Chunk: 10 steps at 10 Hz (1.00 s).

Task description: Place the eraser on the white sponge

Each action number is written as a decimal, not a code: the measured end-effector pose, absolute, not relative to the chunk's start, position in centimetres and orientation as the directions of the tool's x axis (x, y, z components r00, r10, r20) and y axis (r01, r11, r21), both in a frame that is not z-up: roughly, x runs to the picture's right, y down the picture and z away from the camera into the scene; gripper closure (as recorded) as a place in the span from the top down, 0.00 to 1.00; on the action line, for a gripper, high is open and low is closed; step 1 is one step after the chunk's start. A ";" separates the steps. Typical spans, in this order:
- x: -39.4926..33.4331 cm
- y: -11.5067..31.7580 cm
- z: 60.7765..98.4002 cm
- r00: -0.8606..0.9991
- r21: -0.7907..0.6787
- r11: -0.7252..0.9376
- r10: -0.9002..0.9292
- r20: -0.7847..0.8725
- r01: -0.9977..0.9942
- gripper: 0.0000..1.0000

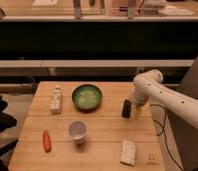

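Note:
The eraser [126,108] is a small black block standing on the wooden table [107,130] at the right side. My gripper [135,110] hangs from the white arm right next to it, on its right. It does not grip the eraser. The white sponge [128,152] is an off-white speckled pad lying near the table's front right edge, well in front of the eraser and gripper.
A green bowl [87,96] sits at the table's middle back. A white bottle-like object [55,99] lies at the left. A white cup [77,131] stands in the middle front. An orange carrot [46,140] lies at the front left.

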<state>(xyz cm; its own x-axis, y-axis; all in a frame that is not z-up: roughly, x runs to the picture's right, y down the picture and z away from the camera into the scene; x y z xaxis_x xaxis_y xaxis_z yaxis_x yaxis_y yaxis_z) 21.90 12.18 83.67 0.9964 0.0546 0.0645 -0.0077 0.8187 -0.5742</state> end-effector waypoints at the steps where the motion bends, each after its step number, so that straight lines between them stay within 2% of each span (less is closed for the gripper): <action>1: 21.9 12.2 83.9 0.996 -0.577 0.817 0.046 0.071 0.003 0.80; 10: 21.0 12.8 86.0 0.987 -0.592 0.793 -0.064 0.150 0.142 0.80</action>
